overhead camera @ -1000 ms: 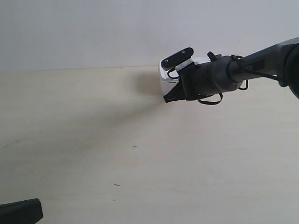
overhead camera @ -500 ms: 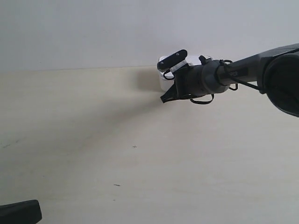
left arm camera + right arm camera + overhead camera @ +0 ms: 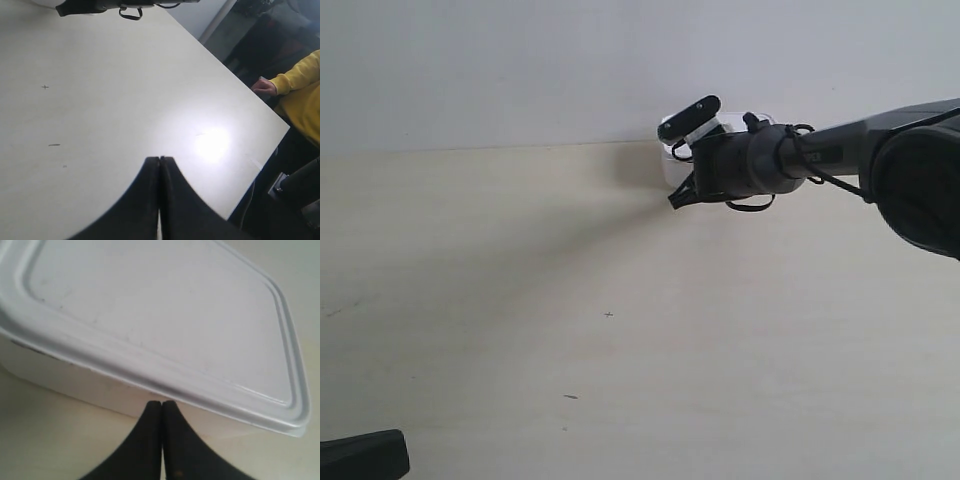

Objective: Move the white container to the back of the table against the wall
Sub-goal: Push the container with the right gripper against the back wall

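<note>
The white container (image 3: pixel 671 160) sits at the back of the table (image 3: pixel 520 300), close under the wall (image 3: pixel 520 70), mostly hidden behind the arm at the exterior view's right. In the right wrist view its rimmed lid (image 3: pixel 165 315) fills the frame and my right gripper (image 3: pixel 161 404) is shut, its tips against the container's side wall under the lid rim, holding nothing. My left gripper (image 3: pixel 159 160) is shut and empty over bare table, far from the container; a dark part of it (image 3: pixel 360 455) shows at the exterior view's lower left corner.
A person in a yellow sleeve (image 3: pixel 300 95) stands beyond the table's edge (image 3: pixel 260 165) in the left wrist view. A few tiny dark specks (image 3: pixel 608 314) mark the tabletop.
The arm at the exterior view's right has pushed farther toward the wall, and the container has slid back with it. The left gripper has not moved.
</note>
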`<action>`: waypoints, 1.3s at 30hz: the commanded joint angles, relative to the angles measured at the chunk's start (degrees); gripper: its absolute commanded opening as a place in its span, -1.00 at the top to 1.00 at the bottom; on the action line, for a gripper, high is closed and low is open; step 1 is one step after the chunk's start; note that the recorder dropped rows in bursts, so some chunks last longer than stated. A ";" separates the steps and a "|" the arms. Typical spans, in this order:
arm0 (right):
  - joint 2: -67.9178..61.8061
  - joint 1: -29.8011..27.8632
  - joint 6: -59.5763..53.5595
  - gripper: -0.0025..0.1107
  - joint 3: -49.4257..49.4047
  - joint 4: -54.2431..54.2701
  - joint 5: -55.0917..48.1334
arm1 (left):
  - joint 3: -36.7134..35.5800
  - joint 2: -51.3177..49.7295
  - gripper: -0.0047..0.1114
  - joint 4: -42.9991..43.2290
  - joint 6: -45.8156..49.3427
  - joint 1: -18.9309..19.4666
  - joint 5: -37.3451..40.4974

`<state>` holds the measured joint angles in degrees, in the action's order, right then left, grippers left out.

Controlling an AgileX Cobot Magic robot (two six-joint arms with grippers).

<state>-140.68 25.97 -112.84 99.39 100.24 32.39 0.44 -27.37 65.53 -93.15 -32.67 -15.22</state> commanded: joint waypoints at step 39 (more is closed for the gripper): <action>-5.21 -2.66 -1.57 0.96 8.99 -0.29 -3.34 | -0.21 0.26 0.92 0.30 -0.24 -0.07 -0.18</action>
<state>-145.80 23.52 -114.23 107.32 101.11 30.26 0.44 -27.37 65.66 -93.15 -32.67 -15.22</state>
